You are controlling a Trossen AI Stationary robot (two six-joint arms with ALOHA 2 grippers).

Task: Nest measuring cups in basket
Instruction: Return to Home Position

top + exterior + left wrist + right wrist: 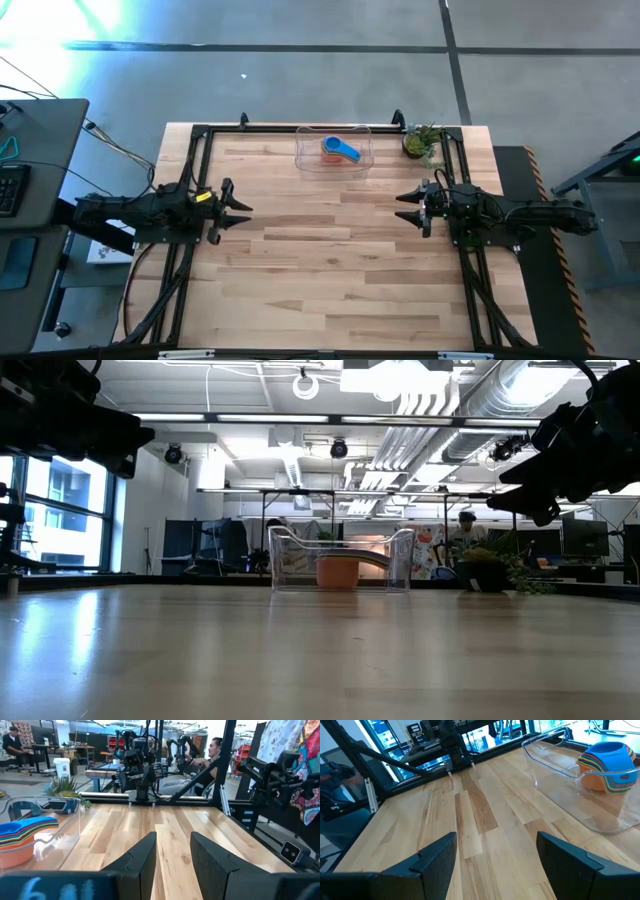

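Observation:
The clear basket [334, 148] stands on its base at the table's far edge, near the middle. Inside it sits a nested stack of measuring cups [338, 149], orange at the bottom and blue on top, with a blue handle pointing right. The stack shows in the right wrist view [609, 766] and the left wrist view [25, 837], and as an orange cup in the low view [338, 571]. My left gripper [243, 209] hovers open at the table's left side. My right gripper [404, 207] hovers open at the right side. Both point toward the table's middle and hold nothing.
A small potted green plant [421, 141] stands at the far right corner, just right of the basket. A black frame [300, 130] runs along the far edge and both sides. People sit in the room beyond the table. Bare wood lies between the two grippers.

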